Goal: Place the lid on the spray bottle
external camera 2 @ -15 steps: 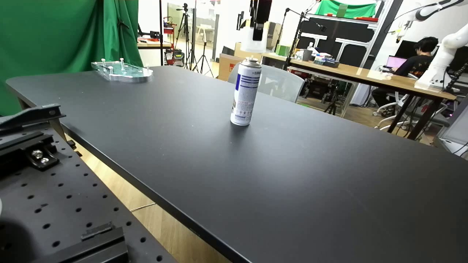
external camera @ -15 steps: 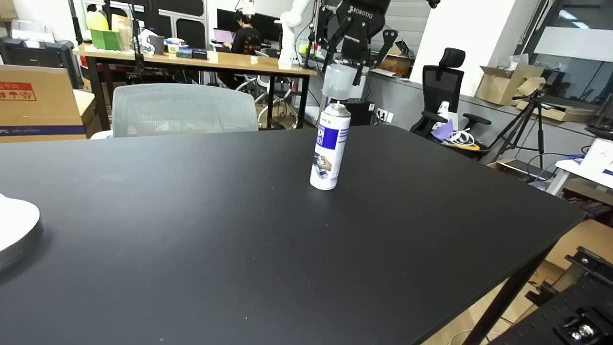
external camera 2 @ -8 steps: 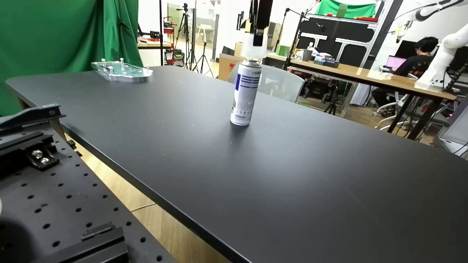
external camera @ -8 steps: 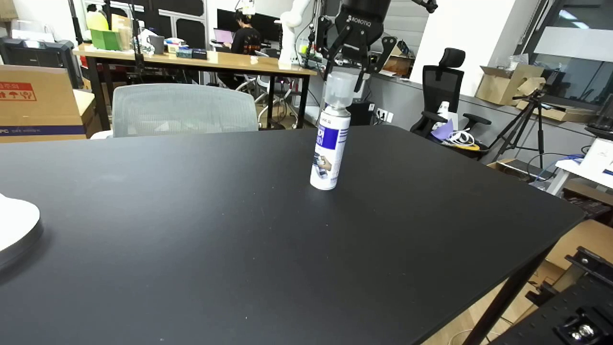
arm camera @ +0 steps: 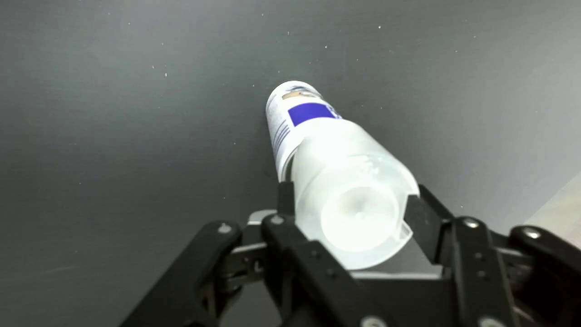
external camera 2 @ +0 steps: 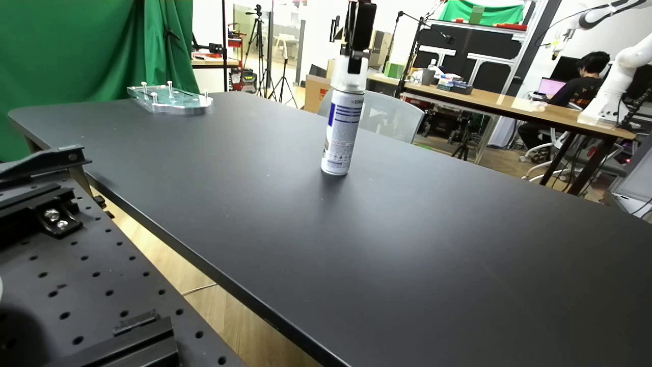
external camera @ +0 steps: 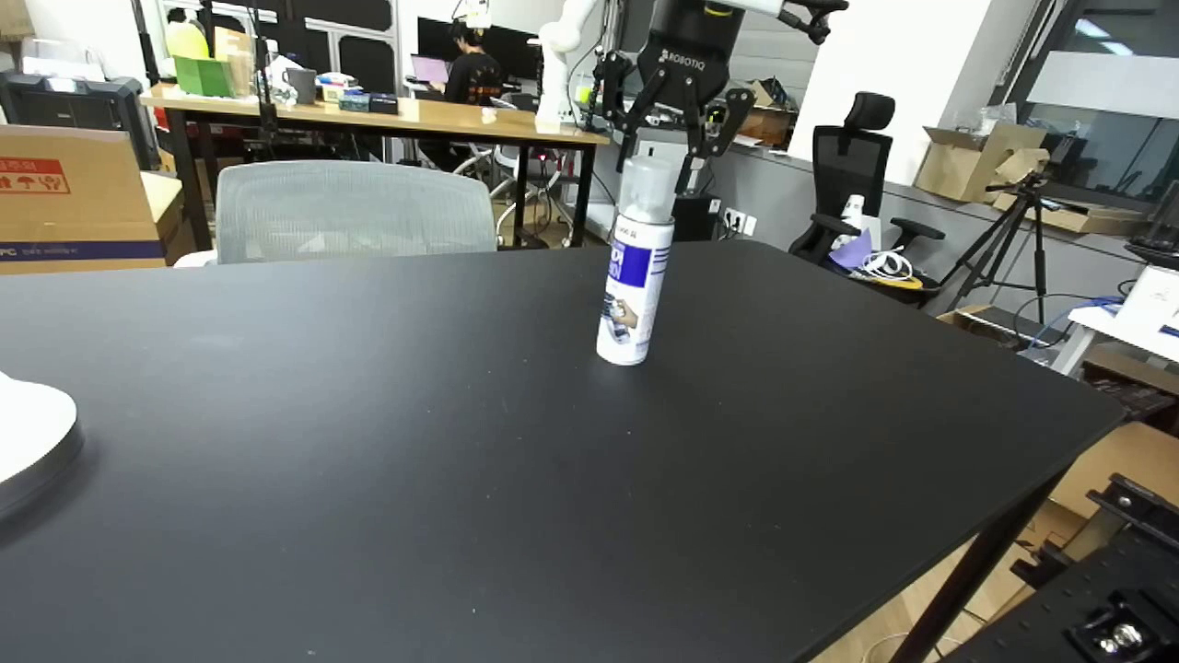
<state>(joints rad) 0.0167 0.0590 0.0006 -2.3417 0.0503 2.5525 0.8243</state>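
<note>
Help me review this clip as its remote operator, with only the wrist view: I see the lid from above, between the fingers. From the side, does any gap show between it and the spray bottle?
Observer: None shows; in both exterior views the lower edge of the lid meets the top of the spray bottle.
Operator: Anything else lying outside my picture?
Observer: Yes, in an exterior view a see-through plate with upright pegs lies on the table.
Operator: Anyone in the room?
Observer: Both exterior views show a person in black sitting by a laptop.
</note>
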